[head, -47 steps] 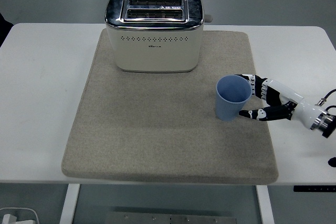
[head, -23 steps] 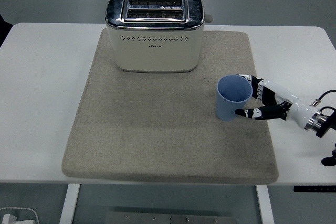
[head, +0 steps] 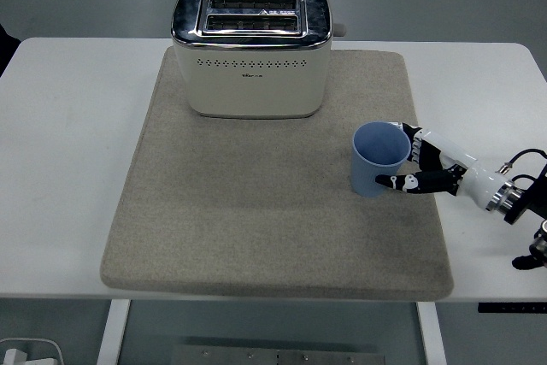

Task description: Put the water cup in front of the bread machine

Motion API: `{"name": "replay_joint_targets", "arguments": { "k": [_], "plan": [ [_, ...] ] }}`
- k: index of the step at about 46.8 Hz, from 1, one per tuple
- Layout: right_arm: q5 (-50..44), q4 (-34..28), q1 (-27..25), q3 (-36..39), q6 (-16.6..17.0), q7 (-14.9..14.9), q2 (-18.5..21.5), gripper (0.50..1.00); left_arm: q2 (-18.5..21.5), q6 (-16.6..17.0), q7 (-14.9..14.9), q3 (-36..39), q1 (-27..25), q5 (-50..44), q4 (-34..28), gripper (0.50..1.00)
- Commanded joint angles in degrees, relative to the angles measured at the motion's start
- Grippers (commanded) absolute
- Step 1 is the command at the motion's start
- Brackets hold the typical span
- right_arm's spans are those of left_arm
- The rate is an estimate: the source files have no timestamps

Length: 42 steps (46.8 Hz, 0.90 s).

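Note:
A light blue water cup stands upright on the right part of a grey felt mat. The bread machine, a cream and chrome two-slot toaster, sits at the mat's far edge, left of and beyond the cup. My right hand comes in from the right edge and wraps the cup's right side, with the thumb along its near wall and the fingers behind its far side. The left arm does not show.
The mat covers most of the white table. Bare mat lies in front of the toaster. A black cable loops by my right wrist. A white object rests on the floor at the lower left.
My right hand has slid left and closed further round the cup, the thumb reaching farther across its near side. The cup stays in the same spot.

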Motion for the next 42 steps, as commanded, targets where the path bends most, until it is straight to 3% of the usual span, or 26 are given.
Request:
{"name": "replay_joint_targets", "arguments": {
  "k": [1, 10, 25, 33, 42],
  "plan": [
    [0.1, 0.0, 0.1, 0.1, -0.1, 0.0, 0.3, 0.742, 0.0, 0.0, 0.0, 0.0, 0.0, 0.0, 0.0, 1.0],
    [0.2, 0.0, 0.2, 0.4, -0.3, 0.0, 1.6, 0.648, 0.0, 0.0, 0.0, 0.0, 0.0, 0.0, 0.0, 1.0],
    [0.0, 0.3, 3.5, 0.0, -1.1, -0.4, 6.6, 0.656, 0.0, 0.0, 0.0, 0.0, 0.0, 0.0, 0.0, 1.0],
    [-0.9, 0.5, 5.7, -0.2, -3.3, -3.3, 10.8, 0.662, 0.0, 0.0, 0.1, 0.0, 0.0, 0.0, 0.0, 1.0],
    [-1.4, 0.6, 9.8, -4.0, -5.1, -4.3, 14.0, 0.668, 0.0, 0.0, 0.0, 0.0, 0.0, 0.0, 0.0, 1.0]
  ]
}}
